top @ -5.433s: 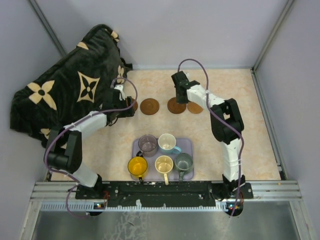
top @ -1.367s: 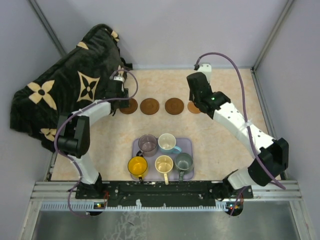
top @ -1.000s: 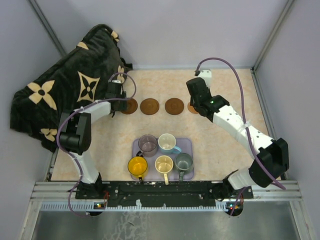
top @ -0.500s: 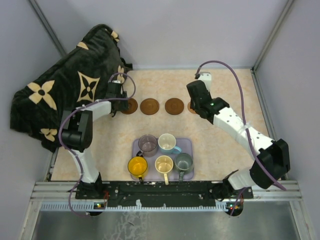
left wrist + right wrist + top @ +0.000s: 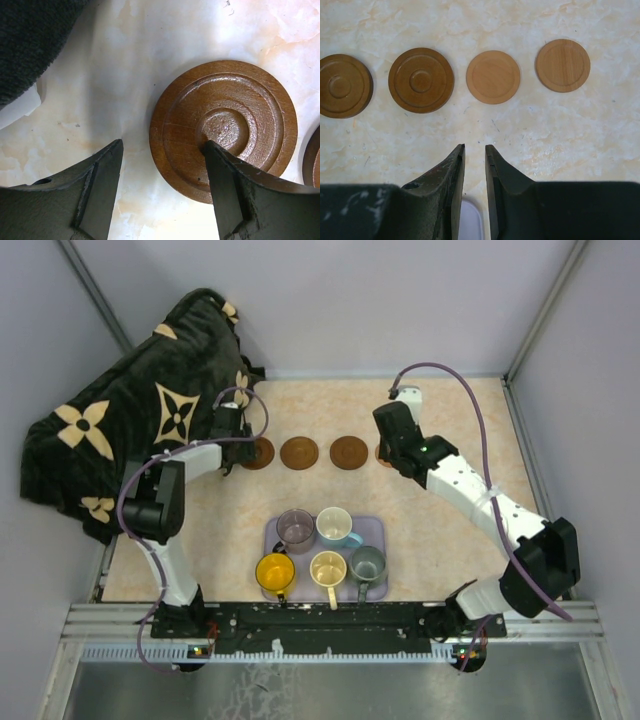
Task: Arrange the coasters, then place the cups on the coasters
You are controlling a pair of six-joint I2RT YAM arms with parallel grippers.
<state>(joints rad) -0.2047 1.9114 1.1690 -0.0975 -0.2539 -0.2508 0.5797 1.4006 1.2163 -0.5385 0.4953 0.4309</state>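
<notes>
Three dark brown coasters (image 5: 299,452) lie in a row on the far half of the table, and two lighter ones (image 5: 493,77) continue it to the right. My left gripper (image 5: 162,147) is open low over the leftmost dark coaster (image 5: 223,129). One finger is over the coaster's centre and the other over bare table. My right gripper (image 5: 475,147) hangs above the table, short of the light coasters. Its jaws stand a narrow gap apart with nothing between them. The cups stand on the lavender tray (image 5: 377,531): purple-grey (image 5: 295,528), white and blue (image 5: 335,526), yellow (image 5: 275,571), cream (image 5: 327,568), grey-green (image 5: 367,563).
A black blanket with cream flower shapes (image 5: 140,415) is heaped at the far left, right beside the leftmost coaster. Grey walls close the table at the back and sides. The right forearm (image 5: 460,485) crosses over the right half of the table.
Since the earliest frame the right arm has swung its elbow out to the right and lifted off the coasters. Over the last second both arms stay nearly still; the right jaws narrow slightly.
</notes>
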